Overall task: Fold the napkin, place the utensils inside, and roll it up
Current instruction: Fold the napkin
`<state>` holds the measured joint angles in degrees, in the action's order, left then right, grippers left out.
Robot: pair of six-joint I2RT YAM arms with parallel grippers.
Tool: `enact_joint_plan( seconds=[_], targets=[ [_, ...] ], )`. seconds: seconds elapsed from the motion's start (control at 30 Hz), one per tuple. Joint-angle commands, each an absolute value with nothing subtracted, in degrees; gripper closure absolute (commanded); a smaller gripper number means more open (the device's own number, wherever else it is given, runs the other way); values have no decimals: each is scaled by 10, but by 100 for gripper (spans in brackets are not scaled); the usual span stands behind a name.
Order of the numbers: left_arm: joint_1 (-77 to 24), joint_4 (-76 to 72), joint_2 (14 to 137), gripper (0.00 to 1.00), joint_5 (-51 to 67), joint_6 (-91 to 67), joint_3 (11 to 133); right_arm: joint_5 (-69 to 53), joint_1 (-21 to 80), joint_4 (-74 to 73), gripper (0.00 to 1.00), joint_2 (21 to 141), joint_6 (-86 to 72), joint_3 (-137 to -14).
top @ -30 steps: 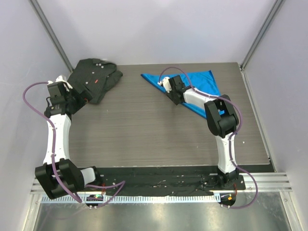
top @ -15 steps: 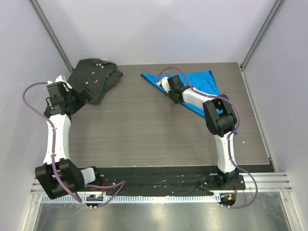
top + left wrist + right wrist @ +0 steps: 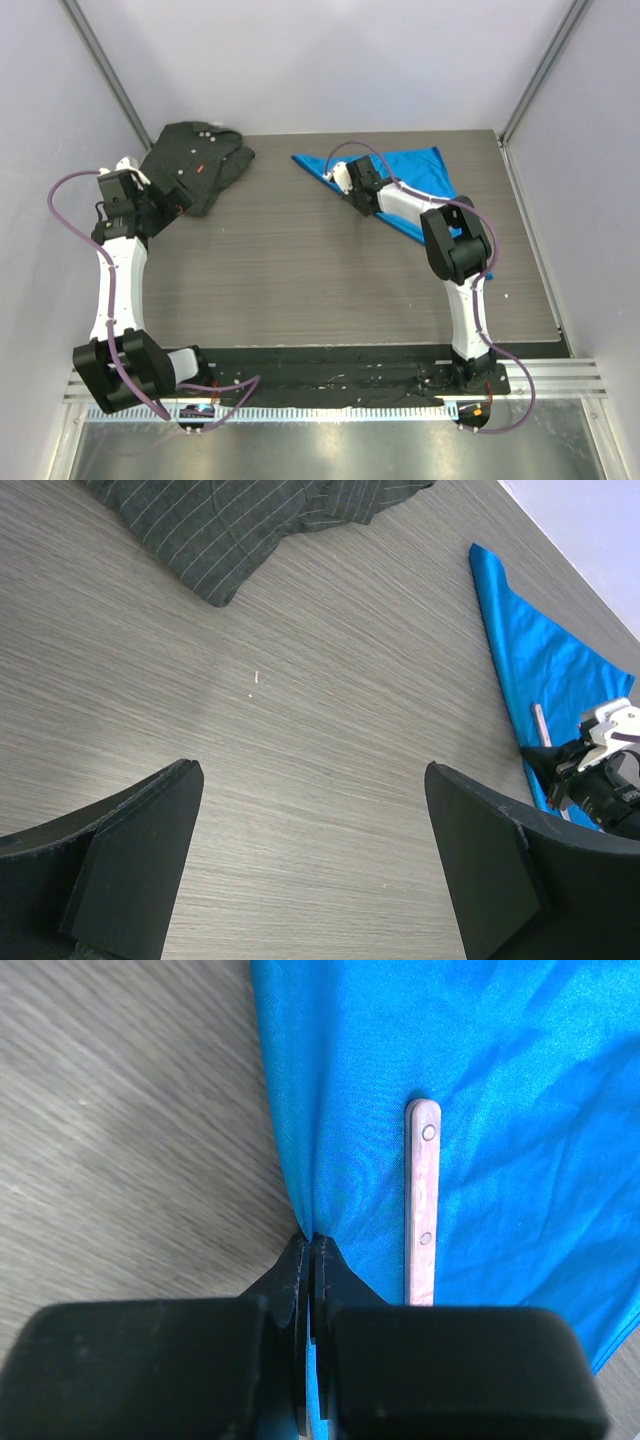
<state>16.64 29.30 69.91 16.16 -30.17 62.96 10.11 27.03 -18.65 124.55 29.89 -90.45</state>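
Blue napkin (image 3: pixel 500 1080) pinched in right end effector (image 3: pixel 312 1245); distant red tag (image 3: pixel 198 168) seemingly illegible.

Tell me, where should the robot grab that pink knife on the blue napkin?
Probably the knife by its pink handle, pinched across its narrow width from straight above. It lies flat on the napkin, so only its long thin sides can be squeezed. Its blade is hidden.

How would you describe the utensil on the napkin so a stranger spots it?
At the far right of the grey wooden table lies a bright blue shiny cloth napkin. On it, beside the right gripper's shut jaws pinching the cloth, rests a slim pale pink handle with two rivets, the only rigid thing lying there.
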Motion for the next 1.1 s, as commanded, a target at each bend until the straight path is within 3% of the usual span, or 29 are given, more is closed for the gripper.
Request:
enact_joint_plan(
  seconds=[0.0, 0.5, 0.87, 0.93, 1.0, 1.07],
  targets=[
    [171, 265, 699, 0, 176, -311, 628, 62, 305, -234, 99, 1242, 290, -891],
    [171, 263, 697, 0, 172, -313, 624, 97, 451, -243, 99, 1193, 186, -796],
    [171, 264, 703, 0, 159, -312, 622, 88, 584, -258, 99, 1180, 56, -809],
    [171, 264, 704, 0, 158, -311, 621, 87, 591, -262, 92, 1172, 36, -816],
    [171, 264, 707, 0, 156, -312, 621, 81, 591, -265, 74, 1145, 12, -814],
    [171, 265, 708, 0, 157, -313, 621, 87, 592, -264, 66, 1120, -9, -806]
  ],
)
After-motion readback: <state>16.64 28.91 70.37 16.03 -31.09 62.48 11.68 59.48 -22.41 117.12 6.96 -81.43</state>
